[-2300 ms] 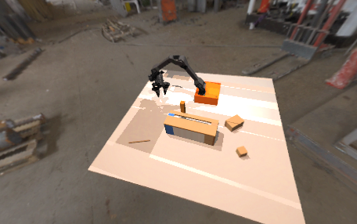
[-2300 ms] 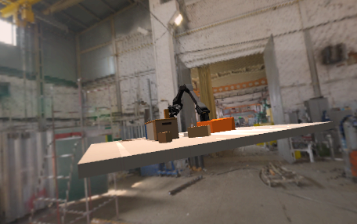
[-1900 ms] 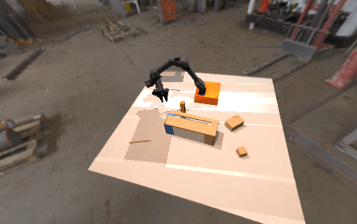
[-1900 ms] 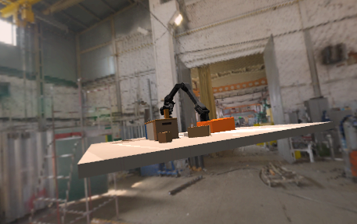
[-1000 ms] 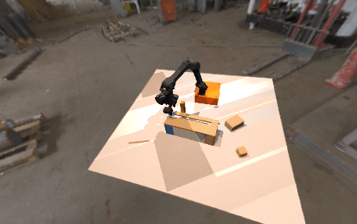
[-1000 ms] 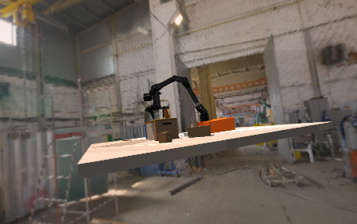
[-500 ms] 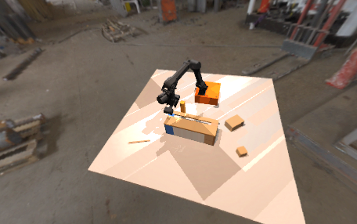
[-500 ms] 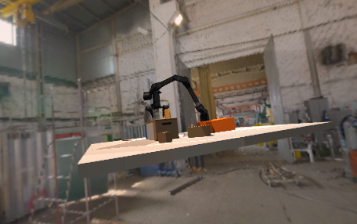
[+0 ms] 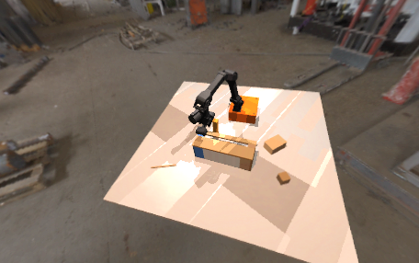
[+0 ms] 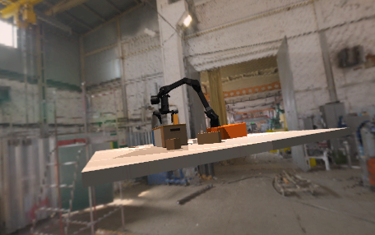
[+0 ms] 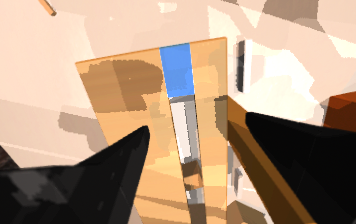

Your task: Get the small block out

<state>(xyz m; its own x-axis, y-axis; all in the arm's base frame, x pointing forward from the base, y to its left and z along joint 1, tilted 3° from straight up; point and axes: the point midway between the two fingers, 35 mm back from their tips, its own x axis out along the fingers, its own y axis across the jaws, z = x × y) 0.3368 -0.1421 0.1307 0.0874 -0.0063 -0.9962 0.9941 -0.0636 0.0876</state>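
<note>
The box [image 9: 223, 146] [image 10: 169, 135] [image 11: 120, 130] stands on the table, with a long slot in its wooden top, a clear front and a blue panel [image 9: 198, 152] at one end. In the wrist view, blue [image 11: 177, 70] shows at the slot's far end. A small orange-brown piece [image 11: 192, 179], which looks like the block, shows down inside the slot; I cannot make it out in the top and exterior views. My gripper [image 9: 207, 127] [image 10: 166, 114] [image 11: 196, 123] is open and empty above the blue-end half of the box, one fingertip to each side of the slot in the wrist view.
An upright wooden post [image 9: 215, 125] [image 10: 175, 119] [image 11: 265, 172] stands behind the box, close to one finger. An orange box [image 9: 248, 109] [image 10: 233, 131] is by the arm's base. A wooden block [image 9: 275, 143] [image 10: 209, 137], a small cube [image 9: 283, 177] [image 10: 173, 144] and a thin stick [image 9: 164, 165] lie around.
</note>
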